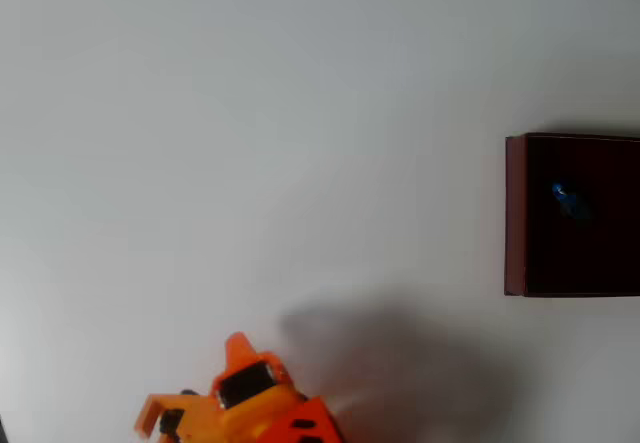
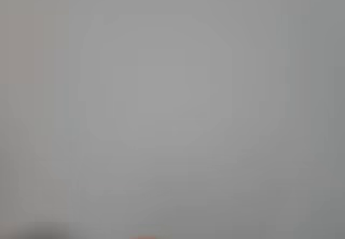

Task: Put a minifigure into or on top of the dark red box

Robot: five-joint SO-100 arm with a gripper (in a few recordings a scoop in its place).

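- You have one minifigure in the overhead view: a tiny blue speck, lighter blue at one end and darker at the other, too small and blurred for you to make out limbs or which way it faces.
- It lies inside the dark red box, on the very dark floor, nearer the left wall and somewhat above the middle of the part of the box you can see.
- You have one box: squarish, with thin brownish-red walls and a near-black interior. It sits at the right edge of the overhead view, cut off by the picture's border, so you see only its left wall and parts of the top and bottom walls.
- The box rests on a plain white table.
- You have one orange arm, low at the bottom left of the overhead view, well apart from the box, with a soft shadow spreading to its right.
- Its tool points up into the picture; you see one orange tip, and you cannot tell whether it is released or clenched. Nothing is visible in it.
- Your wrist view gives you only a blurred, even grey surface, with no detail to read.
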